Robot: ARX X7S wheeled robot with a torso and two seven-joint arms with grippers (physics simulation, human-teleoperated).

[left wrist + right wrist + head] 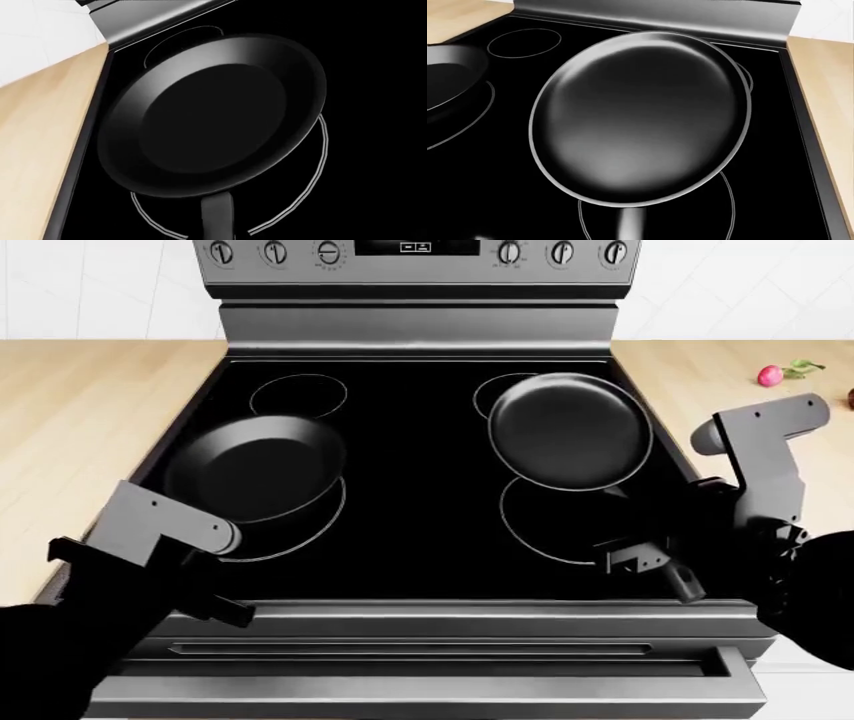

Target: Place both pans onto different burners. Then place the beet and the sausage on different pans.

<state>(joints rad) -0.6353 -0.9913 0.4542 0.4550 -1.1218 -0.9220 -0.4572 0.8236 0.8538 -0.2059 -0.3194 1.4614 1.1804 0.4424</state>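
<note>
Cooktop [427,530]: glossy black glass, thin white ring outlines for burners [299,395]. 2 pans, both matte black: left pan [256,468] with soft grey sheen along the wall; right pan [570,430] with a pale grey rim line and a grey highlight across the base. Counter [94,410]: light tan wood grain. Rear wall [80,285]: white tile. Range panel [414,255]: brushed silver-grey, grey knobs. Beet [770,375]: pink-red, green leaves. Arm housings: grey and black.
</note>
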